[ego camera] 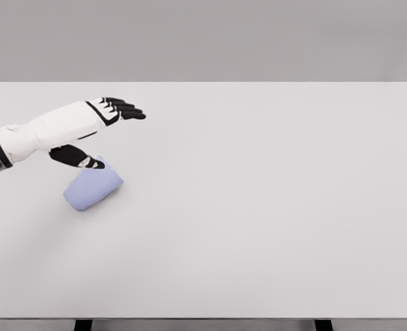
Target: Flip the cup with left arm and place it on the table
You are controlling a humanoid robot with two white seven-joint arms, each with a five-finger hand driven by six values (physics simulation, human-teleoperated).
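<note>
A pale blue cup (92, 189) lies on its side on the white table (259, 207), at the left. My left hand (110, 131) hovers just above and behind it, fingers stretched out to the right and the thumb (79, 158) hanging down over the cup's upper end. The hand is open and holds nothing. Whether the thumb touches the cup is unclear. The right arm is out of view.
The table's front edge (203, 318) runs along the bottom, with two dark legs below it. A grey wall stands behind the far edge.
</note>
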